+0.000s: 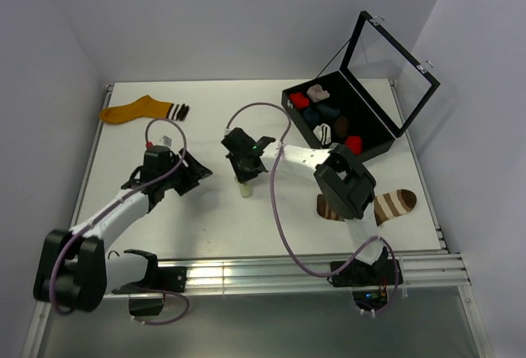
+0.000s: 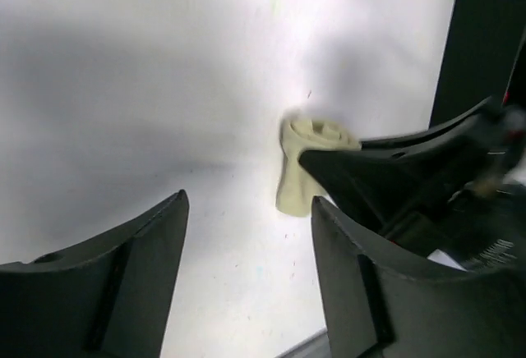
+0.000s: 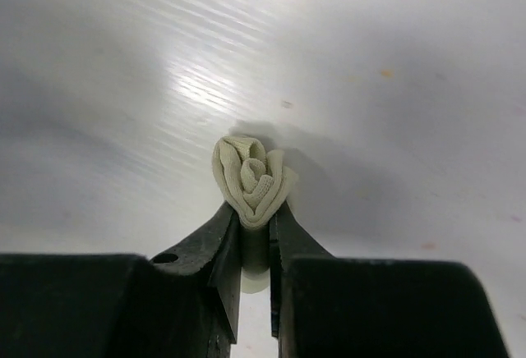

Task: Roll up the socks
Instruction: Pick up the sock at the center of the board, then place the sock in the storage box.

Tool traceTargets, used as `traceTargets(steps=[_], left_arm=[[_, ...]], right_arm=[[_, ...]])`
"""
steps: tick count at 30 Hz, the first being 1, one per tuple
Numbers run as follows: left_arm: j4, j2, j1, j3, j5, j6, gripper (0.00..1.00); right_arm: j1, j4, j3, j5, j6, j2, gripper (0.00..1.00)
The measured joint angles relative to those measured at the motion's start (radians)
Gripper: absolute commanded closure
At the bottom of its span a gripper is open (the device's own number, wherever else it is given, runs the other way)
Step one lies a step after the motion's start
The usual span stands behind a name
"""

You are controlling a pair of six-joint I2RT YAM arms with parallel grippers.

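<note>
Right gripper [image 3: 255, 218] nearly closed, pinching the rolled cream sock [image 3: 251, 179] by its lower end; the spiral end sticks out past the fingertips. The roll rests on the table [image 1: 214, 210], well left of the open black box [image 1: 374, 132] and a bit nearer the arm bases. Left gripper [image 2: 248, 204] wide open, holds nothing, touches nothing, just left of the roll, farther from the box. Orange sock [image 1: 136, 112] with a dark striped cuff lies flat far left of the box. Brown striped sock [image 1: 394, 204] lies flat on the box's near side, partly under the right arm.
</note>
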Motion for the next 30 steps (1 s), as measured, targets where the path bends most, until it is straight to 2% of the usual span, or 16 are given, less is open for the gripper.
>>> traceTargets(steps=[7,9,10,13,18,22,30], left_arm=[[-0.325,-0.252,0.013,0.212,-0.28,0.122,0.17],[-0.389,-0.294,0.021,0.258,-0.35,0.151,0.11],[-0.422,-0.317,0.026,0.28,-0.392,0.167,0.06],[-0.513,-0.375,0.035,0.328,-0.509,0.207,0.01],[-0.593,-0.485,0.038,0.349,-0.658,0.26,0.0],[-0.611,-0.573,0.038,0.345,-0.742,0.304,0.01],[-0.586,-0.678,0.024,0.243,-0.813,0.36,0.01]], right_arm=[[-0.102,-0.095,-0.057,0.06,-0.034,-0.112,1.0],[-0.156,-0.112,-0.057,0.073,-0.036,-0.155,1.0],[-0.19,-0.121,-0.058,0.08,-0.037,-0.181,1.0],[-0.31,-0.135,-0.063,0.109,-0.037,-0.271,1.0],[-0.51,-0.151,-0.068,0.161,-0.038,-0.387,1.0],[-0.652,-0.15,-0.068,0.214,-0.052,-0.416,1.0],[-0.864,-0.057,-0.097,0.246,-0.154,-0.424,1.0]])
